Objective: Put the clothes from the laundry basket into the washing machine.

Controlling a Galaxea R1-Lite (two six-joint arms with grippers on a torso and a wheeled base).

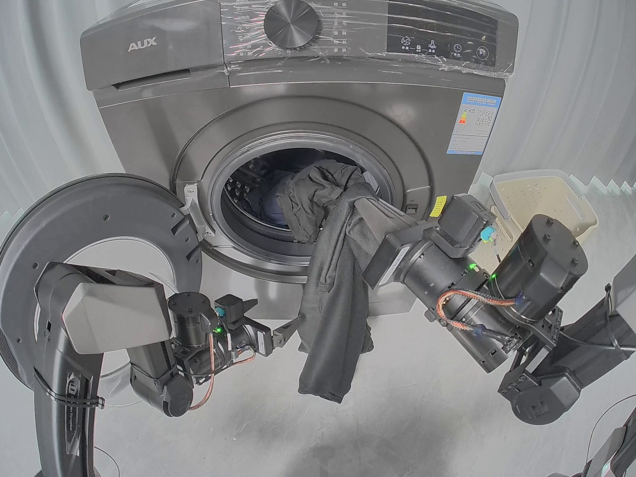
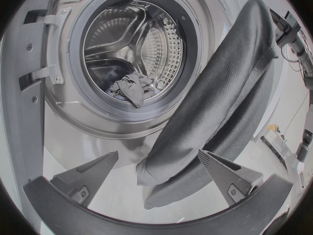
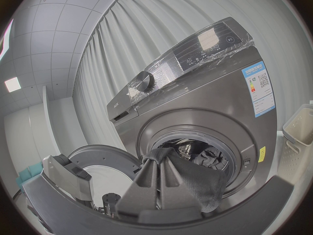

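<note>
A long dark garment point(image 1: 334, 286) hangs from the mouth of the washing machine's drum point(image 1: 245, 187) down toward the floor. My right gripper point(image 1: 366, 208) is shut on its upper part at the drum opening; the right wrist view has the fingers point(image 3: 148, 180) pressed together with cloth point(image 3: 199, 180) draped over them. My left gripper point(image 1: 289, 330) is low beside the garment's lower half, open. In the left wrist view the garment point(image 2: 215, 105) hangs between its spread fingers point(image 2: 97, 167). Other crumpled clothes point(image 2: 132, 87) lie inside the drum.
The machine's round door point(image 1: 99, 226) stands swung open on the left, just above my left arm. A cream laundry basket point(image 1: 543, 197) sits on the floor to the right of the machine, behind my right arm. Grey floor lies in front.
</note>
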